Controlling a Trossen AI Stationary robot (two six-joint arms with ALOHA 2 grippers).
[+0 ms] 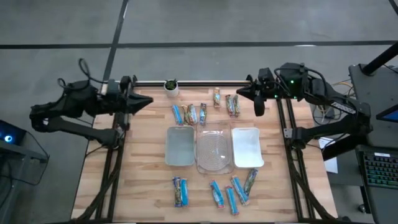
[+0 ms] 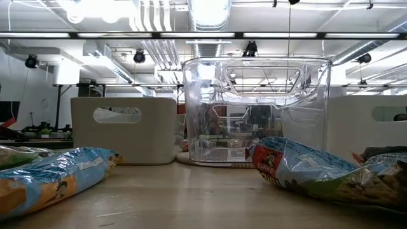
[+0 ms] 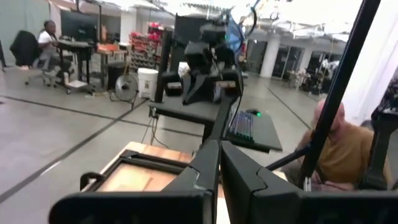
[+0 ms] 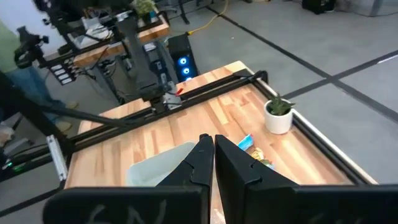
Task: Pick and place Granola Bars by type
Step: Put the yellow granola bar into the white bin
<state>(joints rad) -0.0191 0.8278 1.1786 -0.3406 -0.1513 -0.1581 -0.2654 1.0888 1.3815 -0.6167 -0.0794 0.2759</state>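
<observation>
High view: sort not started, by my read. All three trays (image 1: 180, 147) sit side by side mid-table, and none seems to hold a bar.

Bars (image 1: 202, 114) are in two loose groups. One row lies near the far edge, between the trays and the plant pot (image 1: 171, 88), with blue and brown-orange wrappers mixed. The other group (image 1: 231, 191) lies along the near edge: two bars toward the near left, the rest toward the near right, mostly blue, one greenish.

Left gripper (image 1: 148, 102) is moving at the far-left corner, just over the table edge, fingers together. Right gripper (image 1: 259, 107) is at the far-right corner, fingers together too; its wrist view shows the tips pressed against each other, holding nothing. Neither touches a bar.

Low view only shows the three trays and the bar ends close up, no arm in frame.

Next move, as I judge it: pick one arm, open it, and drop onto the nearest bar. For the right arm that's the pair of brown-orange bars (image 1: 232, 104) just beside it. Far-row bars lie close together, so the approach needs a clean gap to avoid nudging a neighbour. Tray per type is still undecided.
</observation>
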